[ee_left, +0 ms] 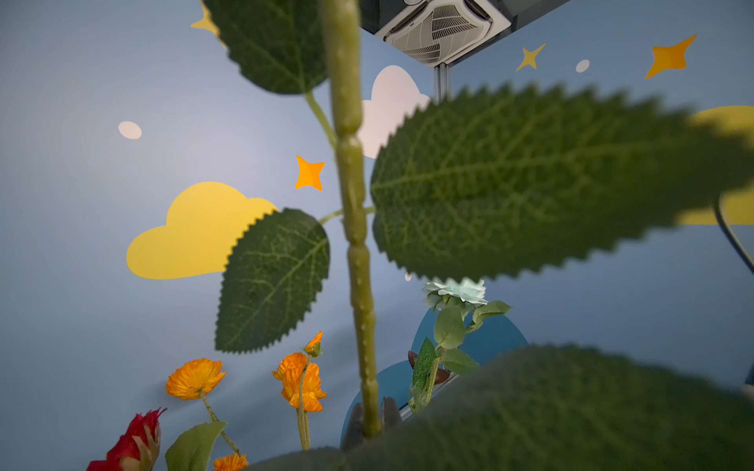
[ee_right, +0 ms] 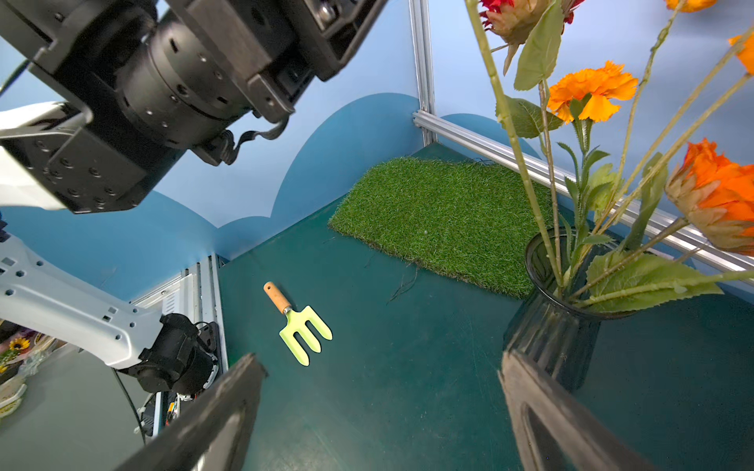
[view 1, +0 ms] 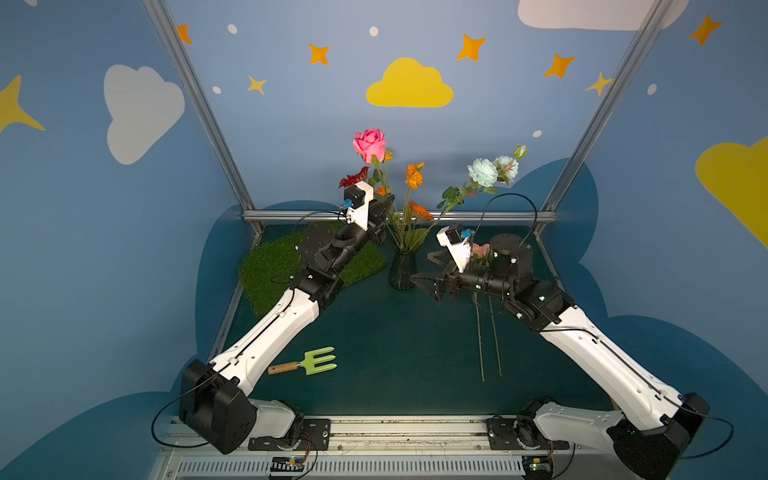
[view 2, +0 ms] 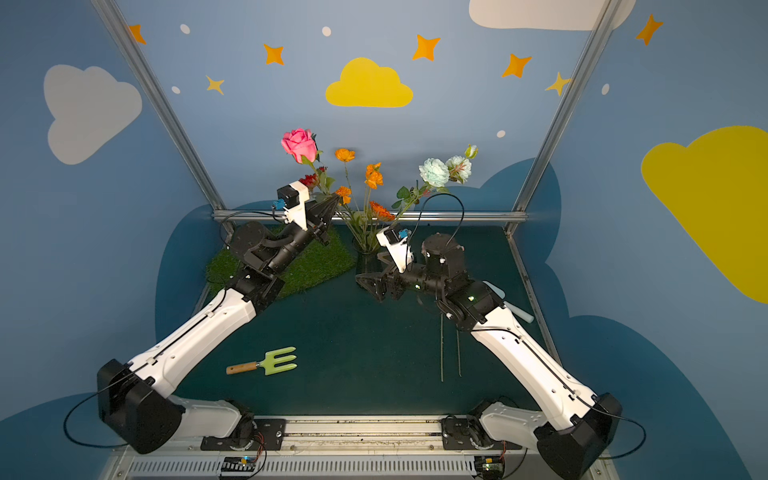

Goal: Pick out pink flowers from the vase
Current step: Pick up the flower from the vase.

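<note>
Several orange flowers (view 1: 414,176) stand in the vase (view 1: 402,270).

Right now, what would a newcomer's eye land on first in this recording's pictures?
The magenta rose standing highest, its green stem pinched in the raised left end effector. Below it, the small dark ribbed glass vase of orange flowers at the table's back middle, with the open right end effector beside it. The lime-green hand fork with wooden handle lies near the front.
</note>
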Controlling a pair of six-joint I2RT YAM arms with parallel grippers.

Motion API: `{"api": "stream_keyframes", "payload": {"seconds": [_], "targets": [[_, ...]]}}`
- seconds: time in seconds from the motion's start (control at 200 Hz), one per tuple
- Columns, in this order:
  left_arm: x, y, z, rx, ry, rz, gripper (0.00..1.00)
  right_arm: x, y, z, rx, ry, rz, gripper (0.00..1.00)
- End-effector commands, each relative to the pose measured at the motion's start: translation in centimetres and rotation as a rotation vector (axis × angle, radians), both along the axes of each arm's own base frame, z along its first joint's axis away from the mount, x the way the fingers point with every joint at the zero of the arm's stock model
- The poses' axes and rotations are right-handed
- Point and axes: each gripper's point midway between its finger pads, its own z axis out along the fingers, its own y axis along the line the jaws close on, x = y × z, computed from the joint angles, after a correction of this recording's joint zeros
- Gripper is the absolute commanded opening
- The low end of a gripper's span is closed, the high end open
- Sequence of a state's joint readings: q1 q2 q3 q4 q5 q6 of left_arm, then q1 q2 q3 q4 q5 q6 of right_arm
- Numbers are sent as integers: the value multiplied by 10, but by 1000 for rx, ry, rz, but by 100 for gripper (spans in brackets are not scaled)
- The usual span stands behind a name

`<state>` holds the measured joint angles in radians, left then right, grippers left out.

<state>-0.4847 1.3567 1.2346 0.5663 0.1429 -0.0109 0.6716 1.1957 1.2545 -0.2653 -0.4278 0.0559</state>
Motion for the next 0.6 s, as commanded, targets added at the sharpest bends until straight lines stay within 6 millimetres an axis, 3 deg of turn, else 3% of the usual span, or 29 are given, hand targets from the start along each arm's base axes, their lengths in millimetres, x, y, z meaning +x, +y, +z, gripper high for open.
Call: {"api": "stream_keyframes", "payload": {"seconds": [0.0, 0.15, 0.596], "targets": [[-16, 7, 23, -10, -57, -1, 2, 0, -1, 17, 8, -49, -6, 93], [-32, 14, 40, -22, -93, -3, 2, 2, -5, 21, -8, -69, -31, 93], [-94, 46, 86, -67, -190, -6, 2, 7, -14, 3, -87, -40, -79, 93]]}}
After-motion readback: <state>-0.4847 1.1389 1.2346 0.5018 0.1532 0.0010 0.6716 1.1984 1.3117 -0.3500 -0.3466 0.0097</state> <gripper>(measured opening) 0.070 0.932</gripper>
